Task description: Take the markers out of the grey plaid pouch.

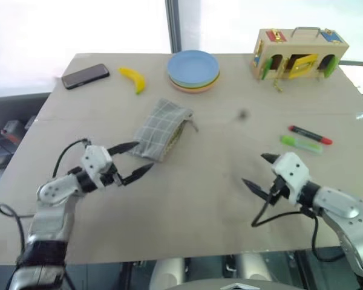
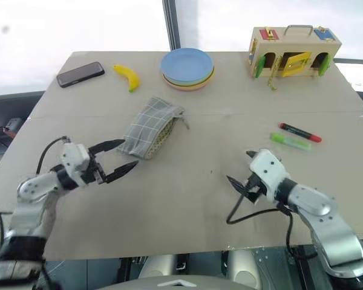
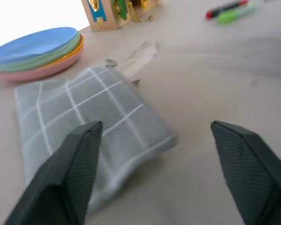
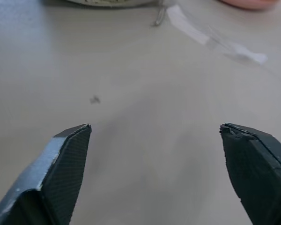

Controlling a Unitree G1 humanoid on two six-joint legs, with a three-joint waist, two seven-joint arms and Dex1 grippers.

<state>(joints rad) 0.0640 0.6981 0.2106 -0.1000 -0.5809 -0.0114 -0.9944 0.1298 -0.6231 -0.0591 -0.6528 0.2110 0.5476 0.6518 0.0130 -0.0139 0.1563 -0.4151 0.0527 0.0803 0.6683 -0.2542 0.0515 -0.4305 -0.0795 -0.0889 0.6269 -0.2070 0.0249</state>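
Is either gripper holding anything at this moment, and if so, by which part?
Nothing is held. The left gripper stands open beside the grey plaid pouch; the right gripper is open over bare table.

Grey plaid pouch (image 4: 112,2) and plates (image 4: 248,3) cut off at frame edge

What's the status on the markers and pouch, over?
Left gripper and right gripper open, empty. Red marker and green marker out on table, grey plaid pouch lying apart. Nothing obstructing.
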